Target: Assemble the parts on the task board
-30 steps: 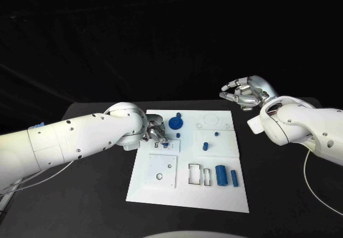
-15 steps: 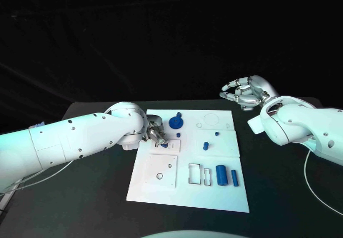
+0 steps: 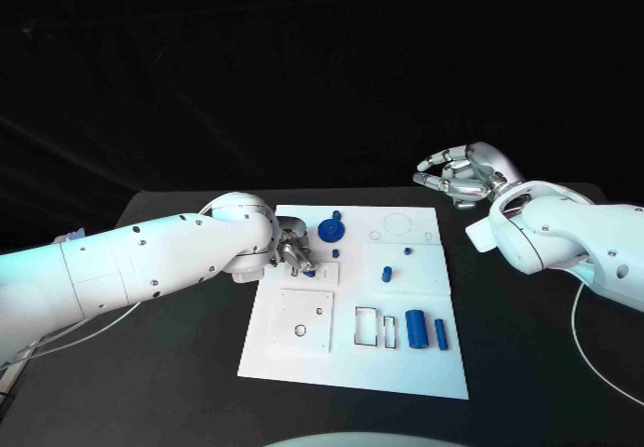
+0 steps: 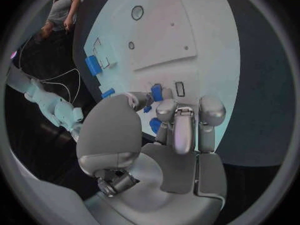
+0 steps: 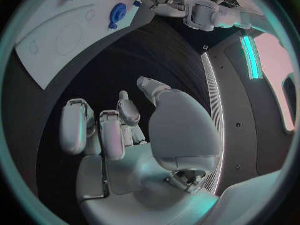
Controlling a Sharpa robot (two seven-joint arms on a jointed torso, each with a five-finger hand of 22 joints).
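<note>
Nothing has moved — the left hand [image 3: 295, 254] still pinches a small blue part [image 4: 156, 92] at the task board [image 3: 403, 368], mid-insertion, I'd guess.

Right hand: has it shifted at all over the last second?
No. The right hand holds the same raised spot beyond the far right corner of the task board, fingers curled in, holding nothing.
</note>
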